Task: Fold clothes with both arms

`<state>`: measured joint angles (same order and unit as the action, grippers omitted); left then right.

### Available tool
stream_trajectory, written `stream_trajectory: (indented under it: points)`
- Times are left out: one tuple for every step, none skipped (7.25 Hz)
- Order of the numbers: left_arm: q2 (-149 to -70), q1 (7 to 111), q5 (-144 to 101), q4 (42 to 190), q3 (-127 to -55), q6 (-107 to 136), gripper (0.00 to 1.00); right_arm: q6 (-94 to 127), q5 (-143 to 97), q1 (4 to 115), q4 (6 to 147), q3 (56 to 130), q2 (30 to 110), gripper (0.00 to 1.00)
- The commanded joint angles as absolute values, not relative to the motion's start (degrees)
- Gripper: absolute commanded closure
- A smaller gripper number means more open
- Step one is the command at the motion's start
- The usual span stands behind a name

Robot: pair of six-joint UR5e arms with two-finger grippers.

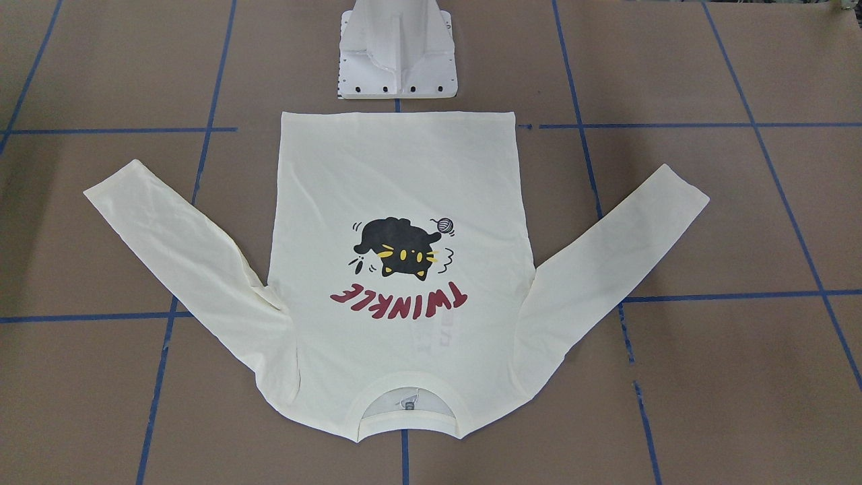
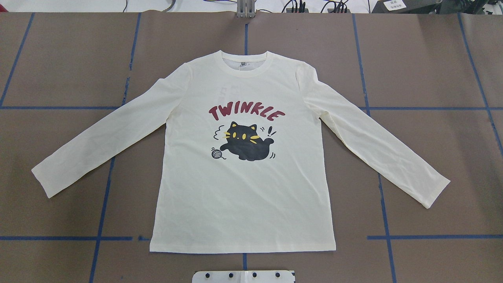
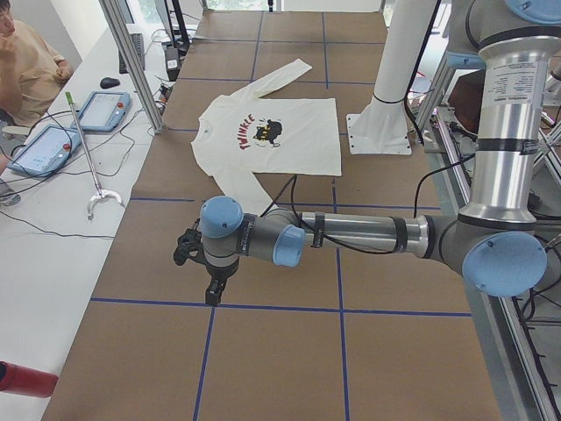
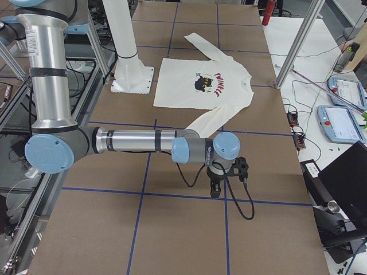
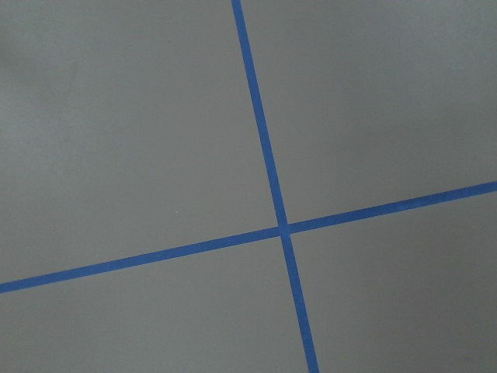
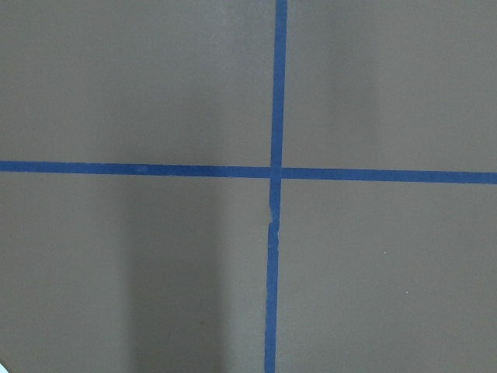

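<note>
My brown table is gridded with blue tape. Beside me a white bench holds two tablets and cables, behind an aluminium post.

The cream T-shirt lies flat, cat print up, sleeves spread, with the left arm and right arm stretched low, well apart from it.

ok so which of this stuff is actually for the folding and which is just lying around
For the job: cream TWINKLE T-shirt, spread flat, print up; left arm; right arm.
Just lying about: white pedestal base; two pendants on the side bench; red cylinder; a person.
</note>
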<state>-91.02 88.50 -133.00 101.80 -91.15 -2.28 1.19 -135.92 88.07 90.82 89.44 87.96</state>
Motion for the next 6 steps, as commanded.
stream_trajectory:
  points:
    - [-90.44,88.33,-133.59,103.43,-93.07,-2.37,0.0,0.97,-135.96,88.07,88.18,89.65,90.07,0.0]
    - [-90.0,88.33,-133.51,104.14,-93.08,-2.37,0.0,1.49,-136.84,87.02,82.67,89.3,91.57,0.0]
    - [-88.78,88.33,-133.77,106.41,-92.99,-2.29,0.0,4.28,-139.37,84.66,77.75,89.3,93.58,0.0]
    - [-88.68,87.11,-135.16,110.61,-92.21,-1.76,0.0,14.05,-140.44,81.85,72.48,89.64,93.95,0.0]
    - [-88.68,86.93,-138.22,110.91,-92.2,-1.67,0.0,26.16,-140.45,77.21,62.24,90.0,96.65,0.0]
    - [-88.68,86.84,-140.17,111.09,-92.2,-1.67,0.0,44.03,-139.41,71.08,49.7,90.0,98.33,0.0]
